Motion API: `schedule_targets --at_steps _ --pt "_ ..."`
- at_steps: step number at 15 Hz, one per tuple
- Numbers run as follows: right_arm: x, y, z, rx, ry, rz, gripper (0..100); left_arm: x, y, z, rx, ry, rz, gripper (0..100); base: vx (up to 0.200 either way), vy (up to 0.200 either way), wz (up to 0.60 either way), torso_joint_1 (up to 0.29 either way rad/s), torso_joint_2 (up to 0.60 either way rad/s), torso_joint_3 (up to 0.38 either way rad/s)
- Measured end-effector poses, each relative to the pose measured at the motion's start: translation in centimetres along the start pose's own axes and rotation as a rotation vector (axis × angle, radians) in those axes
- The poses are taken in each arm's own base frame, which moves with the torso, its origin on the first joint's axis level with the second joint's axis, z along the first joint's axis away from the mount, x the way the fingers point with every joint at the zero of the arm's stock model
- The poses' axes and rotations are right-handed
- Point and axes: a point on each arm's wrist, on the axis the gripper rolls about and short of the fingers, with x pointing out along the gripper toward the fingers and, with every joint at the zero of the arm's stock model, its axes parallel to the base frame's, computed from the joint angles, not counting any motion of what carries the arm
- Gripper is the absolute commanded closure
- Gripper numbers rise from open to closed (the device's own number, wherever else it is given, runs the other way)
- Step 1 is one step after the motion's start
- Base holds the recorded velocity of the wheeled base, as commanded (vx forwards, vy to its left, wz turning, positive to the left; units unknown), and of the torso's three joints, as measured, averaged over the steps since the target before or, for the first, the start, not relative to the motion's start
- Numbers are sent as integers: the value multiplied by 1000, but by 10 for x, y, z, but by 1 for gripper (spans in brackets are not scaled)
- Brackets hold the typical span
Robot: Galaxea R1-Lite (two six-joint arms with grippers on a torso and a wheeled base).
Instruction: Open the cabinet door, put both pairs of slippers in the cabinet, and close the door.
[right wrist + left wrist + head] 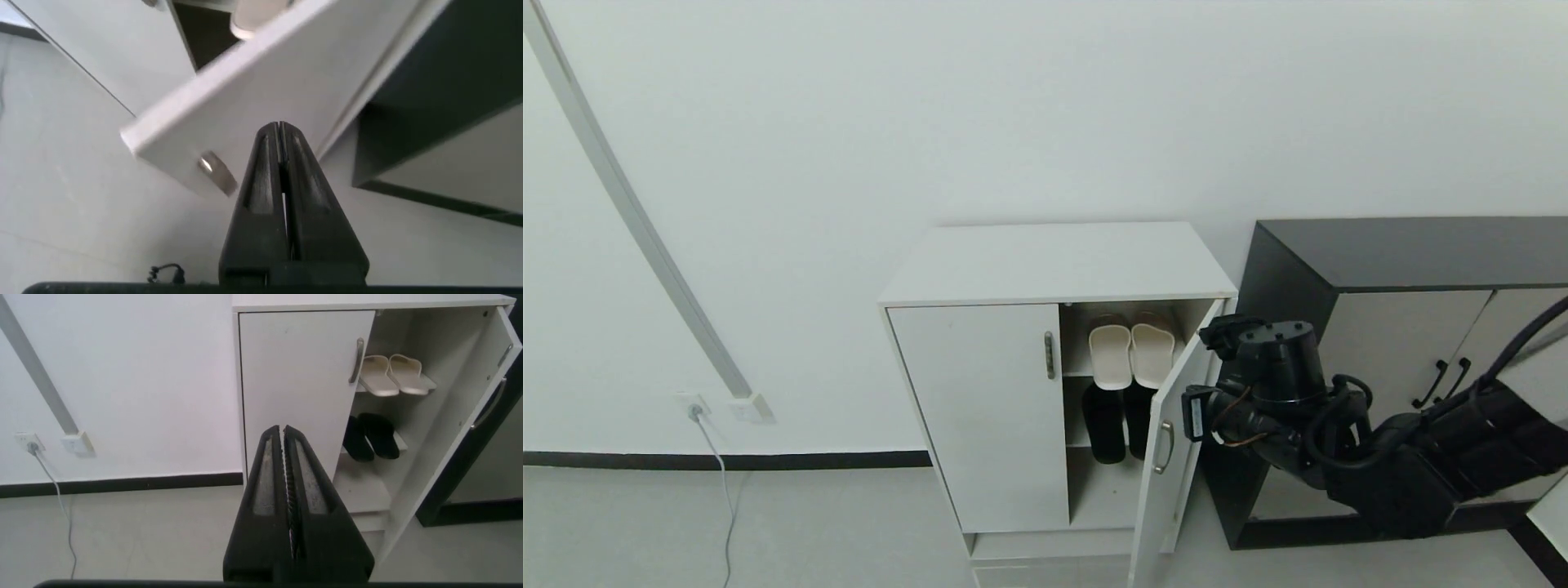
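Resting in the cabinet [1054, 261]: two white slippers [1111, 355], two black slippers [1107, 425].

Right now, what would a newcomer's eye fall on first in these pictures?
The white cabinet with its right door standing open: a cream pair of slippers lies on the upper shelf, a black pair on the shelf below. The right gripper, shut, is beside the door's outer face.

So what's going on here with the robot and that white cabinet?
Both pairs of slippers are already in the white cabinet: the cream pair on the upper shelf, the black pair on the shelf below. The right door stands open. The right gripper, shut, is at that door's outer face, likely to push it closed. The left gripper, shut, hangs back.
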Motion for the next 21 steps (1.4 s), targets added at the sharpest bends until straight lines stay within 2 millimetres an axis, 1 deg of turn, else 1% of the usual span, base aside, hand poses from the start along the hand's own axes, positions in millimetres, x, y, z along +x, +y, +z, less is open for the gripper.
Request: schedule_targets --at_steps 5,8,12,21 --pt "34 6 2 22 -32 25 100 0 0 0 0 0 0 100 0 0 0 0 0 0" --pt "60 5 5 34 -59 11 100 0 0 0 1 0 0 100 0 0 0 0 0 0" --pt "90 6 5 46 -85 -2 100 0 0 0 1 0 0 100 0 0 0 0 0 0" --pt "132 3 8 66 -160 -19 100 0 0 0 1 0 -1 100 0 0 0 0 0 0"
